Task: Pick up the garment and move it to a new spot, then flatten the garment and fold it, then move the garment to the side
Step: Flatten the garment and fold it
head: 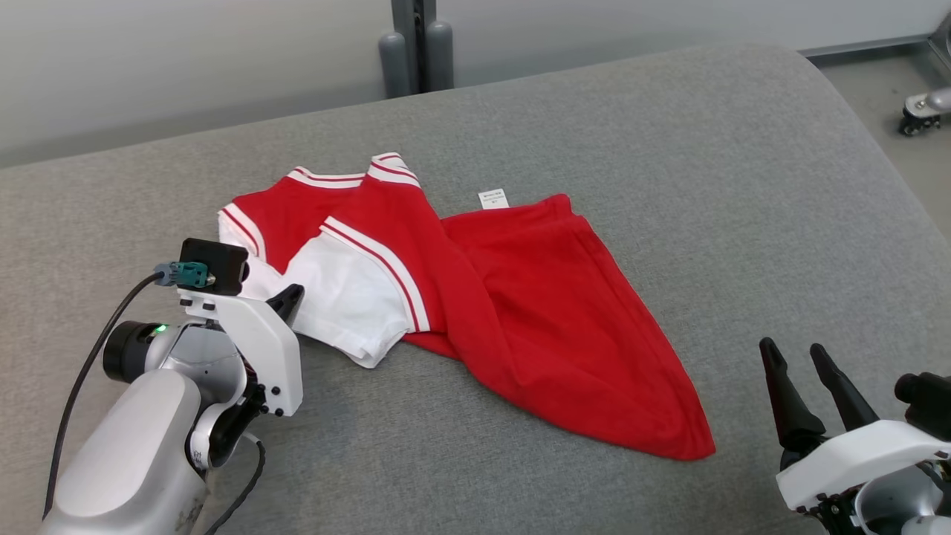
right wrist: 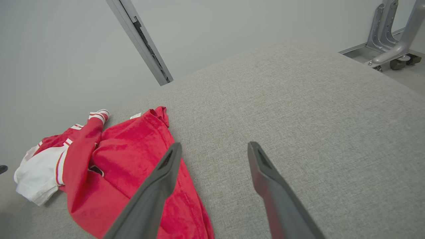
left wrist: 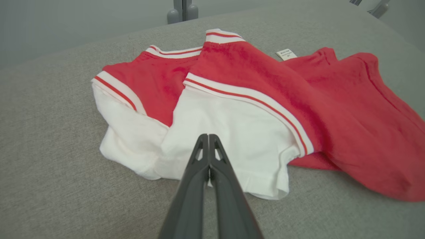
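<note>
Grey cushion (head: 669, 134), centre: crumpled garment (head: 520, 297). Left gripper (left wrist: 208, 136) closed above white sleeve (left wrist: 239, 129), likely before lifting; right gripper (head: 791, 348) wide, waiting by front edge.

Print on the white tag (head: 493, 198) of the shirt (head: 535, 297) is too small to read. Fingers of the left gripper (left wrist: 208, 136) are pressed together over the white sleeve (left wrist: 232, 132), no cloth is caught. Base of the right gripper (head: 793, 355) is cut off at the frame corner.

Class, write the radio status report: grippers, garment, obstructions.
Left gripper shut at the white sleeve, nothing gripped. Right gripper open, standing apart. Garment crumpled on grey cushion. No obstruction.
</note>
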Controlling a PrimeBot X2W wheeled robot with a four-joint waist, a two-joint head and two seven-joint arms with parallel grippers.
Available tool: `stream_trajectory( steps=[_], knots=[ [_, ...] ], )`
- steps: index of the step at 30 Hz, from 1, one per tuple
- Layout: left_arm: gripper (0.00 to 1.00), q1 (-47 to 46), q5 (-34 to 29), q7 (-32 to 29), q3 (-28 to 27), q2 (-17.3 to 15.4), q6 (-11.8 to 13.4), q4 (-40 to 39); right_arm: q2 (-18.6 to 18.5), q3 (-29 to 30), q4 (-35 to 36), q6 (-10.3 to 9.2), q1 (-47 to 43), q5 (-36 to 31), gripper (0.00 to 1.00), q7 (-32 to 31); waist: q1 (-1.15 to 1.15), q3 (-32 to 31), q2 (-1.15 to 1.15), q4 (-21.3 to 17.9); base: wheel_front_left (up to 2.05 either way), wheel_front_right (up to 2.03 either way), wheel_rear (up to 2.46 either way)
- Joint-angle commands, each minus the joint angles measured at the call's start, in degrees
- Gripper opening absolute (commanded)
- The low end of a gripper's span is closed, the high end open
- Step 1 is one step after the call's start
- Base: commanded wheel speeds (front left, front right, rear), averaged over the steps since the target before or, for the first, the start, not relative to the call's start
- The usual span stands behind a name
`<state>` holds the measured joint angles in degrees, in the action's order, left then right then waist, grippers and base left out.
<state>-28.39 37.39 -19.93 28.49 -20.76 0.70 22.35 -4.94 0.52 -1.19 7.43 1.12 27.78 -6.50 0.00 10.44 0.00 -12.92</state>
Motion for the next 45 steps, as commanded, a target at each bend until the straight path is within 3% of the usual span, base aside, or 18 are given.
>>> stream_trajectory(
  steps=[1,3,4,5,6,25,26,27,28,30,31,41,45],
  knots=[
    [0.0,0.8,0.2,0.4,-0.3,-0.4,0.4,-0.5,-0.5,0.4,0.0,0.11,-0.6,-0.3,1.0,-0.1,0.0,-0.8,0.0,1.0,0.0,0.0,0.0],
    [0.0,1.3,0.2,0.3,-0.2,-0.5,0.5,-0.6,-0.6,0.6,0.1,0.11,-0.9,-0.3,1.0,-0.4,0.0,-1.5,0.0,1.8,0.0,0.0,0.0],
    [0.22,1.2,0.0,0.2,0.0,-0.6,0.6,-0.5,-0.7,0.6,0.2,0.11,-1.0,-0.3,1.0,-0.5,0.0,-1.7,0.0,2.2,0.0,0.0,0.0],
    [0.93,1.1,0.2,0.0,0.1,-0.3,0.6,-0.3,-0.8,0.6,0.3,0.11,-1.1,-0.3,1.0,-0.7,0.0,-1.7,0.0,2.5,0.0,0.0,0.0],
    [1.0,1.0,0.7,-0.1,0.1,0.1,0.5,0.2,-0.9,0.5,0.4,0.11,-1.0,-0.3,1.0,-0.8,0.0,-1.7,0.0,2.7,0.0,0.0,0.0],
    [1.0,-6.9,0.1,0.5,1.6,1.7,-2.5,13.2,-0.2,-1.1,0.0,0.11,1.3,0.3,1.0,0.5,0.0,2.3,0.0,-0.8,0.0,0.0,0.0],
    [0.97,-7.1,0.3,0.4,1.7,1.8,-2.7,13.5,-0.2,-1.1,-0.1,0.11,1.3,0.3,1.0,0.6,0.0,2.3,0.0,-0.9,0.0,0.0,0.0],
    [0.75,-7.2,0.4,0.5,1.7,1.9,-2.7,13.7,-0.1,-1.0,-0.2,0.11,1.3,0.3,1.0,0.7,0.0,2.4,0.0,-0.9,0.0,0.0,0.0],
    [0.46,-7.3,0.5,0.6,1.8,2.0,-2.8,14.0,-0.1,-1.0,-0.3,0.11,1.3,0.3,1.0,0.7,0.0,2.4,0.0,-0.8,0.0,0.0,0.0],
    [0.07,-7.3,0.6,0.7,1.9,2.0,-3.1,14.4,0.0,-1.0,-0.6,0.11,1.3,0.3,1.0,0.9,0.0,2.5,0.0,-0.6,0.0,0.0,0.0],
    [0.0,-7.3,0.7,0.8,1.9,2.0,-3.0,14.7,0.0,-1.0,-0.7,0.11,1.4,0.3,1.0,1.0,0.0,2.5,0.0,-0.5,0.0,0.0,0.0],
    [0.0,-5.8,1.1,3.7,2.2,2.9,-3.7,12.5,-0.4,0.5,-1.2,0.11,0.4,-0.3,1.0,0.1,0.0,-0.6,0.0,2.4,0.0,0.0,0.0],
    [0.0,-3.2,1.8,4.0,1.7,2.2,-2.5,7.5,-0.9,2.2,-0.8,0.11,-0.7,-0.4,1.0,-0.5,0.0,-3.1,0.0,4.8,0.0,0.0,0.0]
  ],
)
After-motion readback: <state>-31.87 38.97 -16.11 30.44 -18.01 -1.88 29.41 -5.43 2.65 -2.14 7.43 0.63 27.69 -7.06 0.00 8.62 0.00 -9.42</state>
